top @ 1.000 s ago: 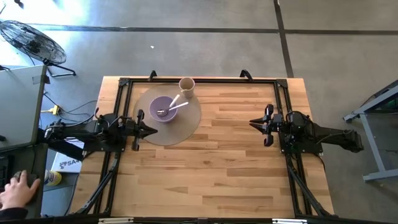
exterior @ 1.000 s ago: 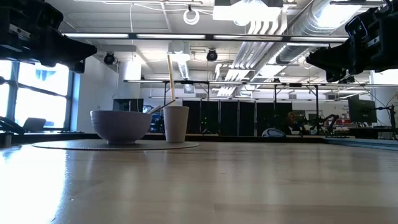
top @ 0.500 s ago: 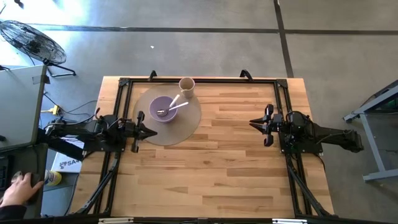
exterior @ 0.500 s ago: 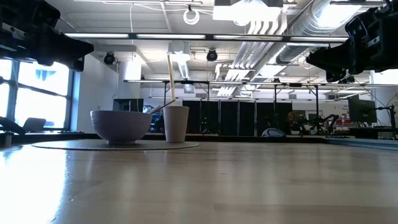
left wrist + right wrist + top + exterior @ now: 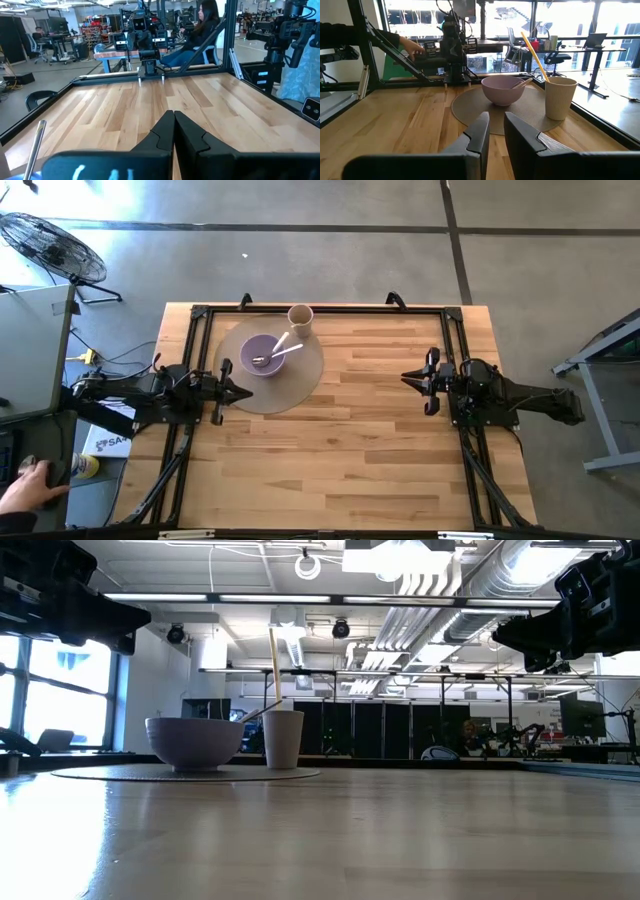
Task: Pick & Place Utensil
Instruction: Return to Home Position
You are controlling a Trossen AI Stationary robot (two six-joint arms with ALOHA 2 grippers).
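A purple bowl (image 5: 258,356) stands on a round tan mat (image 5: 300,380) at the table's far left, with a spoon (image 5: 287,351) lying in it, handle over the rim. Beside it on the mat's far edge stands a beige cup (image 5: 301,316) holding a long yellow stick (image 5: 534,56) that leans out of it. My left gripper (image 5: 250,391) hovers shut at the mat's near left edge, pointing level toward the table's right. My right gripper (image 5: 403,378) hovers at mid-right, pointing level toward the bowl, with a narrow gap between its fingers (image 5: 481,131) and nothing in it.
A black frame (image 5: 320,308) runs along the table's far edge and sides. Bare wood lies between the two grippers and toward the near edge. A person's hand (image 5: 22,485) shows off the table at the lower left; a fan (image 5: 50,245) stands on the floor.
Both grippers have kept still. The person's hand off the table's left side has drawn back a little toward the near side.
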